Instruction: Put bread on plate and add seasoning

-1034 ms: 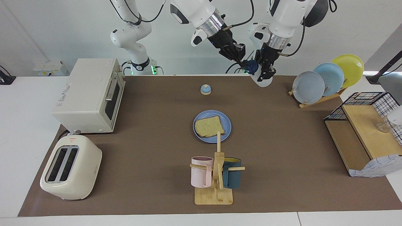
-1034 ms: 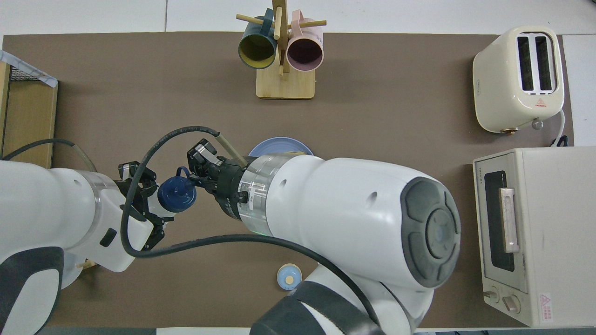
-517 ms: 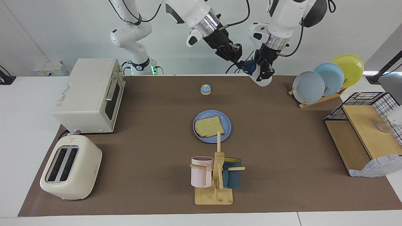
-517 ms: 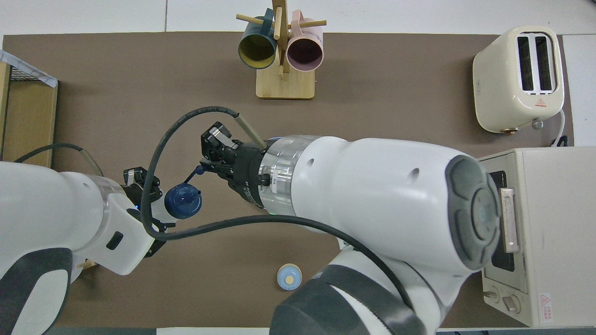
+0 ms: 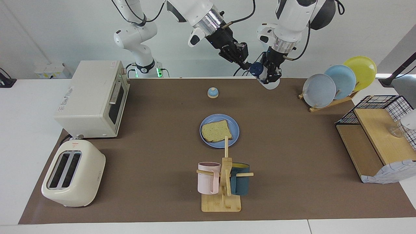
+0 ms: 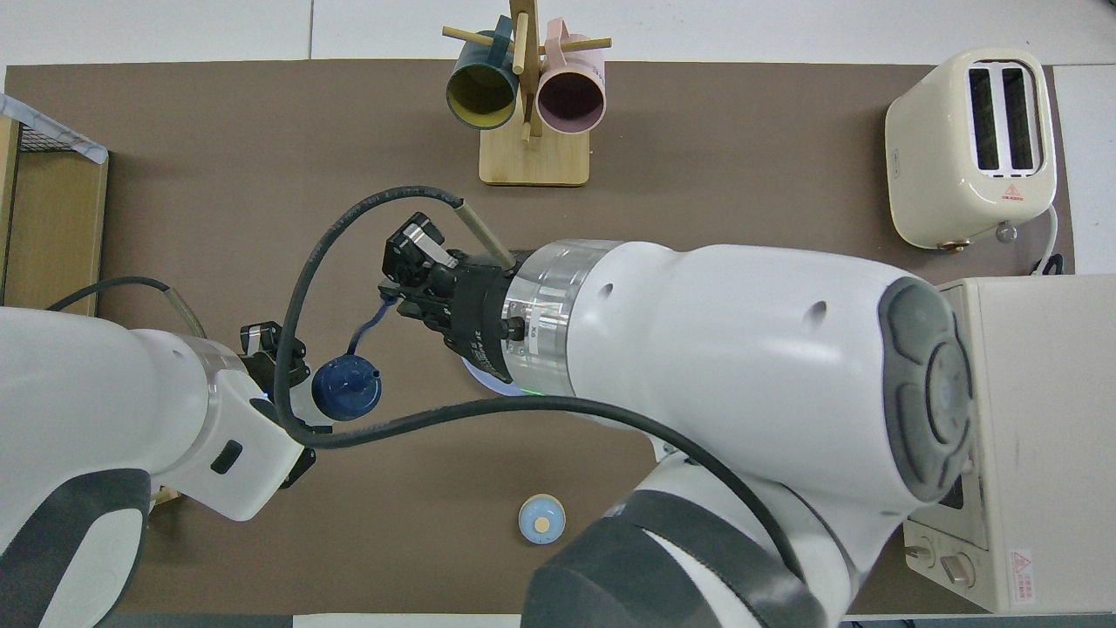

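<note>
The bread (image 5: 216,131) lies flat on the blue plate (image 5: 213,117) at the table's middle; in the overhead view my right arm covers both. My left gripper (image 5: 271,73) is shut on the seasoning (image 5: 269,84), a white bottle held tilted in the air over the table edge nearest the robots. Its navy cap (image 5: 256,69) points toward my right gripper (image 5: 244,61). From above, a thin blue strap runs from the cap (image 6: 346,388) up to the right gripper (image 6: 394,292). The left gripper (image 6: 292,397) shows just beside the cap.
A small blue bell (image 5: 213,92) sits between the plate and the robots. A mug rack (image 5: 224,182) stands just beyond the plate. An oven (image 5: 92,97) and toaster (image 5: 74,174) are at the right arm's end, a plate rack (image 5: 338,81) and wire shelf (image 5: 380,136) at the left arm's end.
My right gripper has drawn away from the cap, and the blue strap now stretches between them. The left gripper and bottle have shifted slightly toward the robots. The bread and plate have not moved.
</note>
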